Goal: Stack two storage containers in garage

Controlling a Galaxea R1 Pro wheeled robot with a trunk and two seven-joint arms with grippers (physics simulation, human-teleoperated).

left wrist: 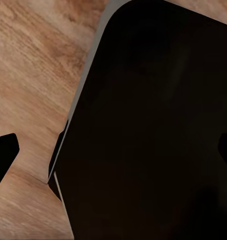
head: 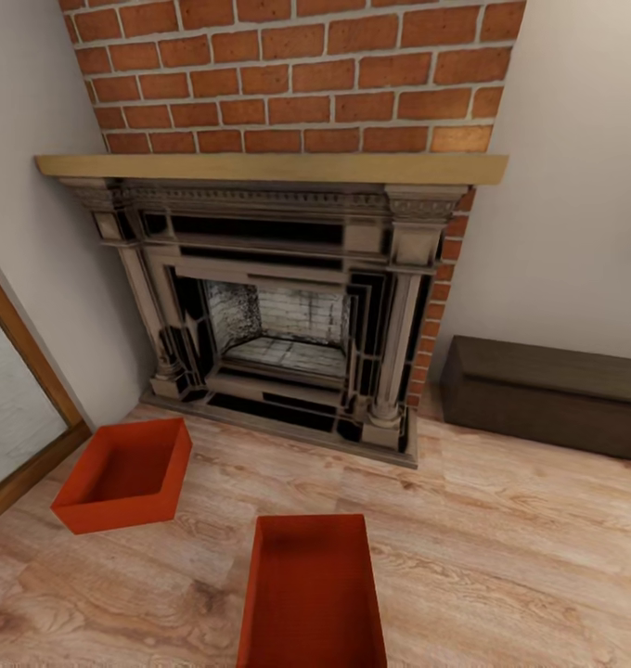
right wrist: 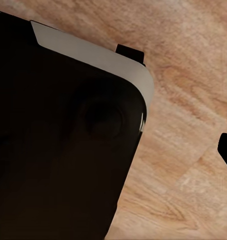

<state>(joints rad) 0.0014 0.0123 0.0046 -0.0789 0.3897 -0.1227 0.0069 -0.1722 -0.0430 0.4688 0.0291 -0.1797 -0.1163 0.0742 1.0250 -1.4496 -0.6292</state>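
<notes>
Storage containers (head: 123, 473) (head: 311, 594) on wood plank floor (head: 501, 557), fireplace (head: 278, 306) behind.

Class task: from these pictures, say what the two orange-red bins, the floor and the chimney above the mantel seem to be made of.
Left bin and near bin: probably plastic; thin, plain, matte walls.
Floor: light wood planks, grain showing.
Chimney: red brick with pale mortar lines.
</notes>
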